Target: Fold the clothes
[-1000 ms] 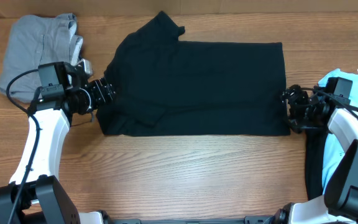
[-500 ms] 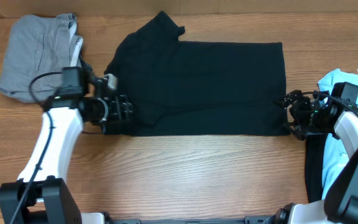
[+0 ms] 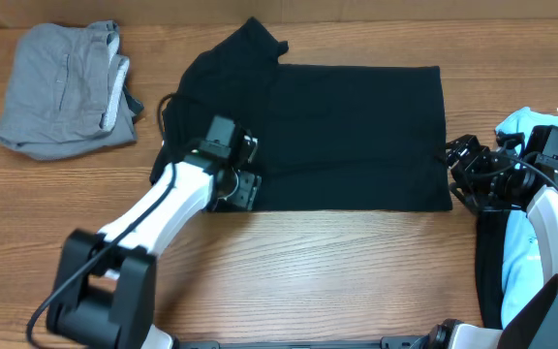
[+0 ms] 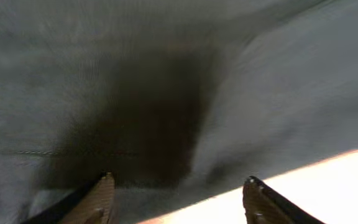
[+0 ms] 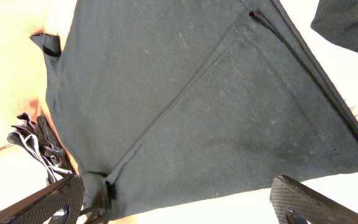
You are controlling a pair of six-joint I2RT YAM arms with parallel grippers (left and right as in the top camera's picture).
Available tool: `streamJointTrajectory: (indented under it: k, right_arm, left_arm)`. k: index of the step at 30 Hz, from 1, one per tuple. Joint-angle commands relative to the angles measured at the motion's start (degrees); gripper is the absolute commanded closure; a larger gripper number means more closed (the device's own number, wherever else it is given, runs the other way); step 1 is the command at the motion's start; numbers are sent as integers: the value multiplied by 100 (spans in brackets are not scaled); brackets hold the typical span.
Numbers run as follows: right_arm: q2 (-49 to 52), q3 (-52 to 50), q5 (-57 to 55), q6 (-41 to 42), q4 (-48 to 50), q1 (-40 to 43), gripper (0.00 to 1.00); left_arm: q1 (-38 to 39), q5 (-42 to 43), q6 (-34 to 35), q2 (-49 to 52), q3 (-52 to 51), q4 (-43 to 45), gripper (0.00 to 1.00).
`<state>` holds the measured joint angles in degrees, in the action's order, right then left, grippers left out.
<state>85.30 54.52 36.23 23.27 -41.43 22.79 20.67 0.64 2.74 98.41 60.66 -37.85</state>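
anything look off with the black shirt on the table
Yes. The black T-shirt does not lie as a neat rectangle. Its right edge is straight, but at the left end a sleeve pokes out at an angle past the top edge, and the outline there is uneven.

**Where things lie**

I see the shirt [image 3: 347, 136] spread mid-table [image 3: 308, 281]. A bundle [image 3: 61, 87] lies at the far-left back, well apart. Another garment [image 3: 523, 126] lies at the right edge, beneath my right arm. My left gripper [image 3: 243, 189] is over the shirt's near-left part, and my right gripper [image 3: 458, 173] is at its right edge.
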Motion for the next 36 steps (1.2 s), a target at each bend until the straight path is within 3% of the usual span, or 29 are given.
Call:
streamJointTrajectory:
  k: [1,5,16,26,36]
  right_arm:
    - [-66,122,68,-83,-15,-28,0]
    - [-66,122,50,-83,-17,-28,0]
    - [-66,122,-151,-83,-72,-28,1]
    - [-66,122,-166,-83,-22,-28,1]
    - [-66,122,-166,-83,17,-28,1]
  left_arm:
    - [-4,-586,0,238,-9,70,40]
    - [13,-684,7,238,15,240,47]
    - [48,-682,-4,232,476,15,96]
    - [52,-684,-149,232,1078,-133,96]
    - [37,-501,-59,339,1292,855,92]
